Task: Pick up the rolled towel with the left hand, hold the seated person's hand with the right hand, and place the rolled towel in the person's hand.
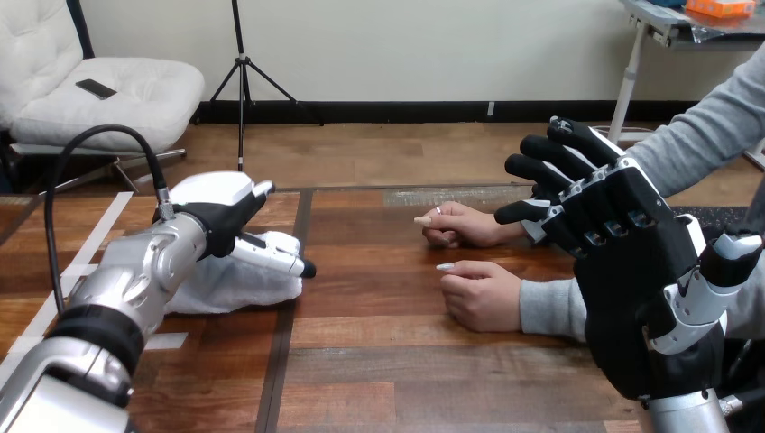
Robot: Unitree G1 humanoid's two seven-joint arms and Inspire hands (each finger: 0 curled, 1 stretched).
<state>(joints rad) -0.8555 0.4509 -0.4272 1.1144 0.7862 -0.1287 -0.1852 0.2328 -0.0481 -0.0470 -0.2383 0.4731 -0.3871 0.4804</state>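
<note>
Left hand on towel; grip cannot be told.
Right hand released, raised beside person's hands, likely staged to take one.

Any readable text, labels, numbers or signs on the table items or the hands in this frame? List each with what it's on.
None readable. The rolled towel, the left hand over it, the raised right hand, the person's nearer hand, the person's farther hand and the wooden table show plain surfaces, with no print, label or number that I can make out.
</note>
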